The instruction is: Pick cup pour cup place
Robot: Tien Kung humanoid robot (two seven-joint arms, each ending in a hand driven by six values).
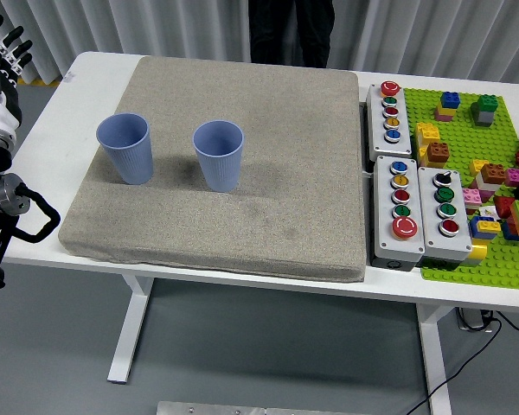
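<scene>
Head view: left hand (7, 50) is raised with fingers spread beside the mat (268, 173) bearing two blue cups (125, 147).

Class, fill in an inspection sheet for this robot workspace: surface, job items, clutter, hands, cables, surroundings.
Surface: white table with a grey mat covering most of it.
Job's things: two blue ribbed cups, left cup and right cup, upright and apart on the mat; contents cannot be told.
Clutter: three grey button boxes and a green brick baseplate with loose bricks, right of the mat.
Hands: left hand raised at the table's far left edge, fingers spread, holding nothing; right hand not in view.
Cables: black cable on the floor, lower right.
Surroundings: grey curtain; a person's dark legs behind the table.
</scene>
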